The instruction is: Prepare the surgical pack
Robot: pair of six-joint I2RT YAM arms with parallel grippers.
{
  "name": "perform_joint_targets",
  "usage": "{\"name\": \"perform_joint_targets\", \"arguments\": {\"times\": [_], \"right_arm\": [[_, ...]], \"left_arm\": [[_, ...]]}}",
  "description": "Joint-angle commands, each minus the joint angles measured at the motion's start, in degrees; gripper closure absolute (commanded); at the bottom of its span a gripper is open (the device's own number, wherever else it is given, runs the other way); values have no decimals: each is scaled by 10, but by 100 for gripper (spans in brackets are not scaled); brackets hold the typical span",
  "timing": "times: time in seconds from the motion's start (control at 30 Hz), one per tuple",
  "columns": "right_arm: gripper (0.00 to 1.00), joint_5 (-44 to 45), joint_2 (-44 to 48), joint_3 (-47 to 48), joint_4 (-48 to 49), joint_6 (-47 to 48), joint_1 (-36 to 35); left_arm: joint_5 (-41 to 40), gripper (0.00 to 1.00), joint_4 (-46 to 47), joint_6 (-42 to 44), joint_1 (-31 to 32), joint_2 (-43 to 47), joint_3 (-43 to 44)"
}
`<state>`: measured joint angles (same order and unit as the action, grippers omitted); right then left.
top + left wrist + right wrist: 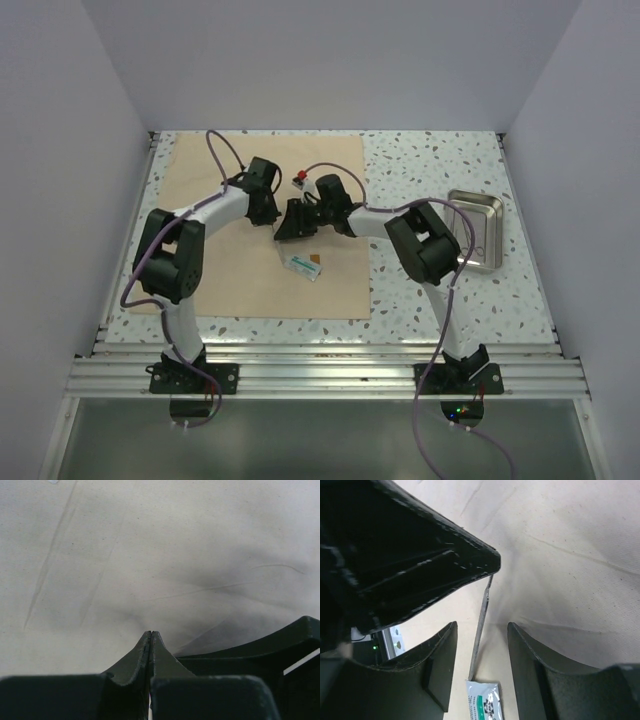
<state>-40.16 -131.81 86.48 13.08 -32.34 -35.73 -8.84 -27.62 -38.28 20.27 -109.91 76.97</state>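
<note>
- Nearest me, low in the middle of the top view, a packet [303, 265] lies on the sheet [200, 170].
- Just past it my right hand [481, 630] hangs low over the sheet, fingers apart, straddling a thin metal strip [484, 605]. I cannot tell whether it is the scissors.
- My left hand [151, 635] is close beside it. Its fingers are pressed together with the end of the strip between them, tips at a crease in the sheet.
- At the right of the frame the tray [488, 203] sits on the bare worktop [430, 160], well apart from the sheet.
- Farthest, a small red-and-white plug sits on top of my right hand.
- I judge this to be the gathering step. Next, the right hand should close squarely on the strip and lift clear of the left hand.
</note>
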Motion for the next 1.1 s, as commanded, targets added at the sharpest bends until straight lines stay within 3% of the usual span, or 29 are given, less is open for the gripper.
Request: {"name": "perform_joint_targets", "arguments": {"times": [0.0, 0.17, 0.37, 0.47, 0.5, 0.53, 0.63, 0.7, 0.83, 1.03, 1.07], "right_arm": [[53, -12, -16, 20, 28, -16, -11], [60, -18, -34, 19, 50, -40, -17], [99, -28, -34, 11, 99, -86, -21], [100, -23, -18, 8, 98, -91, -22], [100, -18, -10, 7, 89, -90, -21], [100, -6, -4, 10, 75, -80, -21], [100, 41, 30, 30, -7, -49, -15], [100, 64, 58, 40, -74, -34, -6], [100, 123, 124, 44, -175, 14, 21], [100, 191, 284, -18, -262, 65, 122], [100, 212, 302, -18, -316, 77, 150]], "left_arm": [[8, 100, 25, 7, -1, 29, -5], [9, 100, 27, 5, 0, 38, -12], [15, 100, 33, 3, -1, 54, -18], [13, 98, 34, 5, -3, 76, -19], [8, 88, 33, 5, -3, 96, -21], [-10, 64, 32, 4, -5, 109, -27], [-39, 39, 34, 0, -5, 175, -51], [-42, 30, 34, 2, -4, 221, -59], [-40, 30, 27, 12, -5, 277, -85], [19, 30, 66, 24, -5, 331, -156], [22, 30, 75, 25, -5, 338, -162]]}}
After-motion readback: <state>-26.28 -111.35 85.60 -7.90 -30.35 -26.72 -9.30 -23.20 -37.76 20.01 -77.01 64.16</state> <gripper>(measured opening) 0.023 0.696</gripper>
